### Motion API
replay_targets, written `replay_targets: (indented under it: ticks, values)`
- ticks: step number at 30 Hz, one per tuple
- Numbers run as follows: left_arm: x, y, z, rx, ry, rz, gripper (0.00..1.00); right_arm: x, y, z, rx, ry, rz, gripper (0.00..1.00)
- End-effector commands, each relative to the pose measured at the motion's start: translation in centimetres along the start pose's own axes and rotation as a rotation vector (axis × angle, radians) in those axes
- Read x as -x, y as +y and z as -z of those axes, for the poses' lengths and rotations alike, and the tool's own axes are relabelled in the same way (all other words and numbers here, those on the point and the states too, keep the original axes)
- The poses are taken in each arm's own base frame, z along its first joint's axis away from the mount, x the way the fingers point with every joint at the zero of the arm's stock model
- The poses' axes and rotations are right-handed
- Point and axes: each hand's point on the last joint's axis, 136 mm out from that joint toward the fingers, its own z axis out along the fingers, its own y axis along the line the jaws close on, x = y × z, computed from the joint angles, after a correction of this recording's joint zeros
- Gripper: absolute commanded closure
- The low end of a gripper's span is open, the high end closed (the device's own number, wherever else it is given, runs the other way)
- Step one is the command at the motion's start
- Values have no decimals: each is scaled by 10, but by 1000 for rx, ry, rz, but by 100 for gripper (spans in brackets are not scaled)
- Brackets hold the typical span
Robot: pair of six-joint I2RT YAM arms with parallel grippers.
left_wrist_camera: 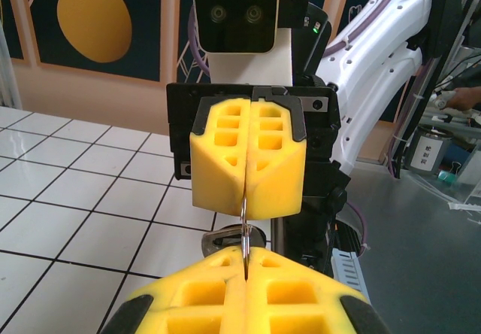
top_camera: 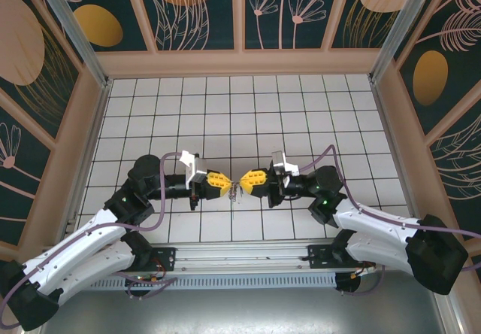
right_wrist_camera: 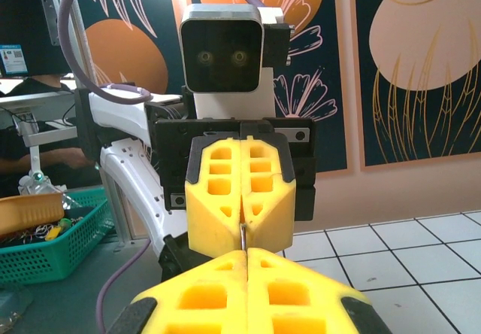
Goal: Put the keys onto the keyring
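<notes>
My left gripper point(top_camera: 228, 183) and right gripper point(top_camera: 243, 180) meet tip to tip high over the tiled floor, both shut. Between their yellow fingertips point(left_wrist_camera: 248, 191) runs a thin metal wire seen edge-on, the keyring point(left_wrist_camera: 245, 225), pinched in both seams. In the right wrist view the same keyring point(right_wrist_camera: 243, 235) rises from my right gripper point(right_wrist_camera: 246, 253) into the left one's seam. A small grey-silver key point(left_wrist_camera: 222, 241) with a slotted head lies across the wire just above my left gripper point(left_wrist_camera: 246, 257). In the top view the key point(top_camera: 235, 192) dangles under the gap.
White tiled floor point(top_camera: 240, 116) stretches behind the grippers, walled by patterned panels point(top_camera: 195, 10) on three sides. A green basket point(right_wrist_camera: 52, 236) of small parts stands off the table behind the left arm. The arm bases sit on a rail point(top_camera: 240, 255) at the near edge.
</notes>
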Motion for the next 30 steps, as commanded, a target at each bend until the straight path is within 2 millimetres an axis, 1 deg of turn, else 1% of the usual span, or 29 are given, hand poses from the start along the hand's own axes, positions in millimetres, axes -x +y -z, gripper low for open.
replay_targets:
  ticks: [1,30]
  values:
    - [20,-10,2,-33,-45,-62,100,8,7,3,25,-29,25,100]
    - [19,-10,2,-35,-44,-60,100,12,9,5,28,-42,29,100]
